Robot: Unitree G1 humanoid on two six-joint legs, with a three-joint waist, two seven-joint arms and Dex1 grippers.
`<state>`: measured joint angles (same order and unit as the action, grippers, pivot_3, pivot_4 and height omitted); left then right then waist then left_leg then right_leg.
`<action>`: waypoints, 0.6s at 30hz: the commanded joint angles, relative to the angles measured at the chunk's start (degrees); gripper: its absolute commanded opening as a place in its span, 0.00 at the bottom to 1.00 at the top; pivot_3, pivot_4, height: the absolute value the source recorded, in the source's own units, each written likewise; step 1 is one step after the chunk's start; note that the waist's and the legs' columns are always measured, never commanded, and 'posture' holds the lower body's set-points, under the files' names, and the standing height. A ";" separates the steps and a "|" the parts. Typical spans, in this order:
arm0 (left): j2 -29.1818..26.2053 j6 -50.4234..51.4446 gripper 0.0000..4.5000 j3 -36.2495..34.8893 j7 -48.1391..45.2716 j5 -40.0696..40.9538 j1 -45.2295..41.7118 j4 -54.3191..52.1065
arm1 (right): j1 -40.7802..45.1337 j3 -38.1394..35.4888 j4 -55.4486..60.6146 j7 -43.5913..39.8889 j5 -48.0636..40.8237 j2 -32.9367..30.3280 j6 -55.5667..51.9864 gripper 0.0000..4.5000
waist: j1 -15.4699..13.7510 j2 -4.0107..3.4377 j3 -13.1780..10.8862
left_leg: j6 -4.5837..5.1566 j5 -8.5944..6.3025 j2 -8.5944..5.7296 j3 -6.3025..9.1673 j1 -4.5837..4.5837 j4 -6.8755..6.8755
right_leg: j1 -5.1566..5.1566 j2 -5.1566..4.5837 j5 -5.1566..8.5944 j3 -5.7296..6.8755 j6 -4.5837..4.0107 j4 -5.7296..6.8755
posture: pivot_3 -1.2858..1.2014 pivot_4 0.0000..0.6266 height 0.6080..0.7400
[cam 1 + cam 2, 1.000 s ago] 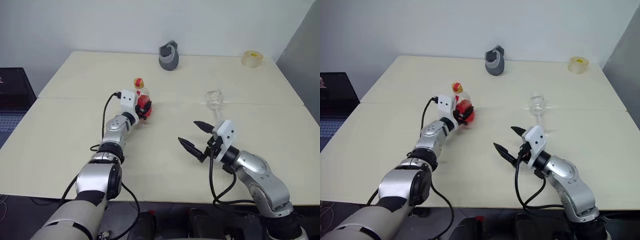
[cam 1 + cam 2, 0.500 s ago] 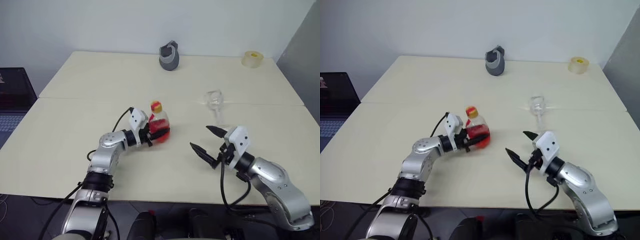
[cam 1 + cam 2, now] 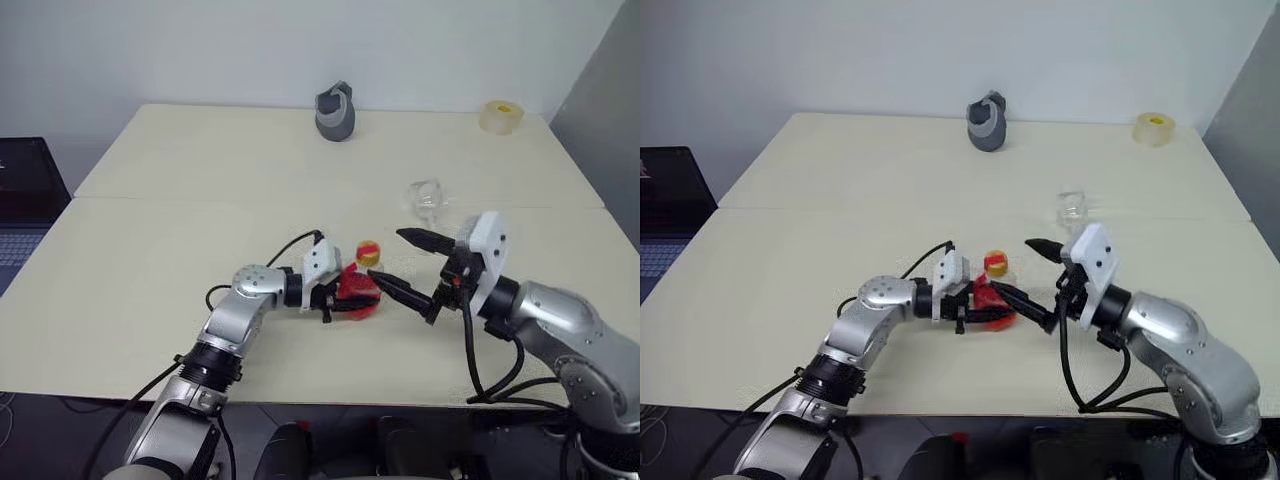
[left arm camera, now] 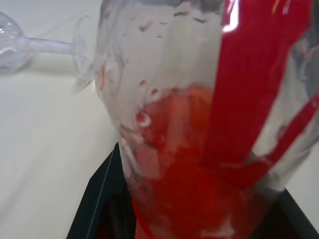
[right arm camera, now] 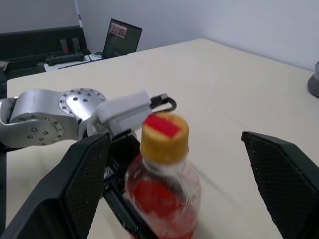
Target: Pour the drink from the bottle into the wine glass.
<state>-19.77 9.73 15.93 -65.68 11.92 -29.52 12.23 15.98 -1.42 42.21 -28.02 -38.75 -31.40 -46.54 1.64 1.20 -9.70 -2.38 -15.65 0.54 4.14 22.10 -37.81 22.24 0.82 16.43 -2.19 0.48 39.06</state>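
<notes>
My left gripper (image 3: 343,294) is shut on the body of the bottle (image 3: 357,290), a small clear bottle that stands roughly upright over the near middle of the table. The red-orange drink (image 4: 189,194) fills its lower part, beside a red label strip. Its yellow-and-red cap (image 5: 164,132) is on. My right gripper (image 3: 389,256) is open and points at the bottle from the right. Its two black fingers flank the cap without touching it. The clear wine glass (image 3: 428,198) lies on its side just behind my right gripper, its stem partly hidden by it.
A dark grey jug (image 3: 335,112) stands at the table's far edge and a roll of tape (image 3: 501,116) at the far right corner. A laptop (image 3: 22,200) lies off the table's left side. A seam (image 3: 180,198) crosses the table.
My left gripper has carried the bottle nearer and to the right, towards my right gripper. My right gripper has risen, and its open fingers now flank the bottle's cap.
</notes>
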 commanded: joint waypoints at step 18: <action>0.01 -3.80 0.40 0.40 -1.75 -1.22 -1.89 1.18 | 4.40 4.52 -0.50 3.53 1.19 1.85 -2.10 0.38 | 0.01 0.00 0.00 | 0.01 0.00 0.00 0.00 0.01 -0.02 | 0.00 0.00 0.05 0.00 0.10 0.00 | 0.52 0.24 1.00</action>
<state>-19.80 6.80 16.10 -67.04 10.92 -30.38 14.12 19.44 3.72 40.84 -24.86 -37.80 -29.62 -49.86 1.65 1.20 -9.70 -2.37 -15.66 0.55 4.15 22.11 -37.83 22.24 0.82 16.48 -2.18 0.58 39.06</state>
